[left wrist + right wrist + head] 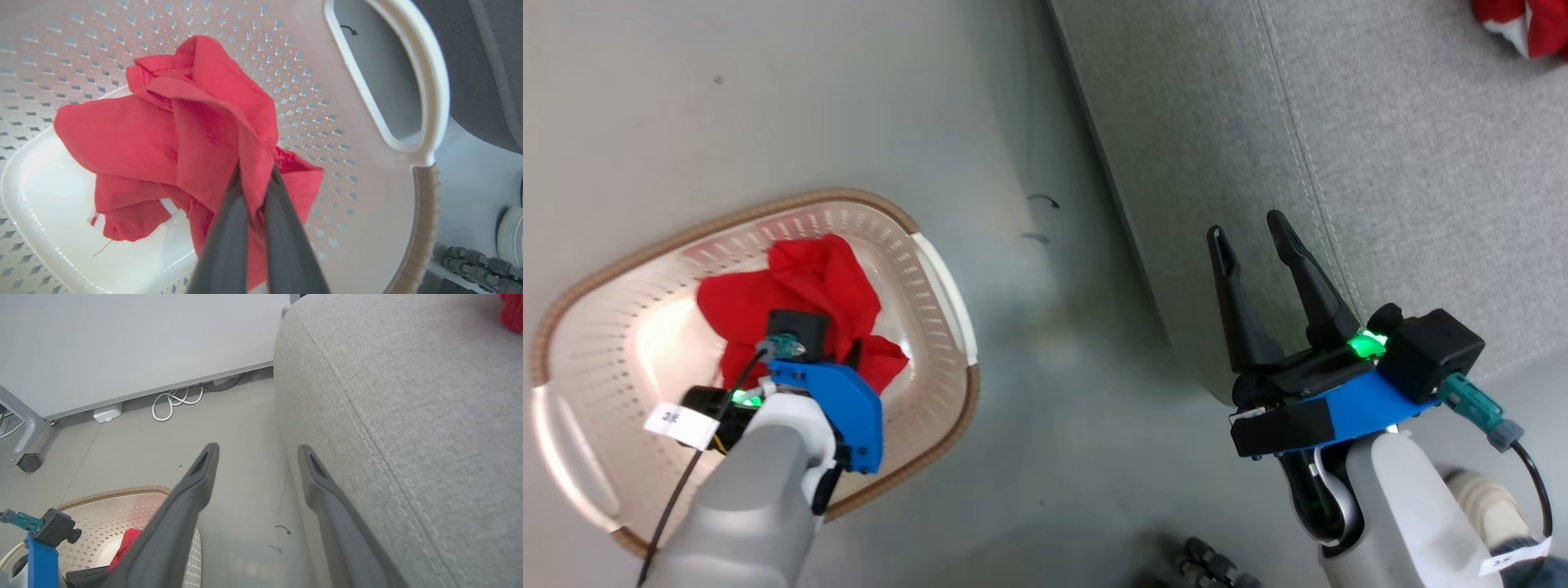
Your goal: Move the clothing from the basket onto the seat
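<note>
A crumpled red garment (800, 302) (163, 139) lies inside the cream basket (931, 278) (367, 102) on the floor at the left. My left gripper (255, 179) reaches down into the basket and is shut on a fold of that garment. In the head view its fingers are hidden behind the wrist. A second red garment (1523, 24) (512, 312) with a white patch lies on the grey seat (1380, 147) (408, 396) at the far right. My right gripper (1250, 233) (257, 451) hangs open and empty at the seat's front edge.
Grey floor (1045, 343) lies between the basket and the seat. White cables (175, 402) and a caster (28, 462) sit along the far wall. The robot's base parts (1209, 563) show at the bottom.
</note>
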Available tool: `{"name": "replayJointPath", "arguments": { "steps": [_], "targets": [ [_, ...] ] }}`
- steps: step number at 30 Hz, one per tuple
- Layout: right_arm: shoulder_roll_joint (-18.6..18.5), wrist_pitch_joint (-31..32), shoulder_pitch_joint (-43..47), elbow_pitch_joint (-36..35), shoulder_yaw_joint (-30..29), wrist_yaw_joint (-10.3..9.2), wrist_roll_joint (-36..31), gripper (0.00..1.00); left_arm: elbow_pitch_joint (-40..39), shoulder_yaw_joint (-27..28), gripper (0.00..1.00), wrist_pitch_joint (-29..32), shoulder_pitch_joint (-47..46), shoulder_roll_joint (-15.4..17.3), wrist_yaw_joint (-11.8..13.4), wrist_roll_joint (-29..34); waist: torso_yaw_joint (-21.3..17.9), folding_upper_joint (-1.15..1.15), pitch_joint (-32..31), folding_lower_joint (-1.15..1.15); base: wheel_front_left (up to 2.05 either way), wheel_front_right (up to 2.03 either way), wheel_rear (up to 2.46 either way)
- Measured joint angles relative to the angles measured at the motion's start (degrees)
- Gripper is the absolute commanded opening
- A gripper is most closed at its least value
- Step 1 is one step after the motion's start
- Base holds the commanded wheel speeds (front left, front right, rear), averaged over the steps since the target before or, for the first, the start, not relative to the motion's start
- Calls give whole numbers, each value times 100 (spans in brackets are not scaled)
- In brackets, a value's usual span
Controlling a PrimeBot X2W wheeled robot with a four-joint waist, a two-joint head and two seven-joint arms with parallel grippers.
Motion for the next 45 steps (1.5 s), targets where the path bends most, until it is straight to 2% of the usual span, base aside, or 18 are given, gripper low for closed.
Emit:
{"name": "replayJointPath", "arguments": {
  "steps": [14,27,37,45],
  "targets": [
    [7,224,240,212,-357,0,-568,100,-327,-236,0,-355,348,-457,-22,-227,822,0,-1183,-1,0,0,0],
    [8,736,886,54,-594,0,-800,100,-980,-858,0,-567,527,-601,-31,-343,1578,0,-2691,-2,0,0,0],
    [7,956,1277,-42,-571,0,-753,100,-1555,-1102,0,-708,242,-624,-32,-434,1875,1,-3636,-2,0,0,0],
    [7,1080,1444,-152,-565,0,-738,100,-2157,-1321,0,-709,-253,-634,9,-445,2012,0,-3917,-1,0,0,0]
  ]
}}
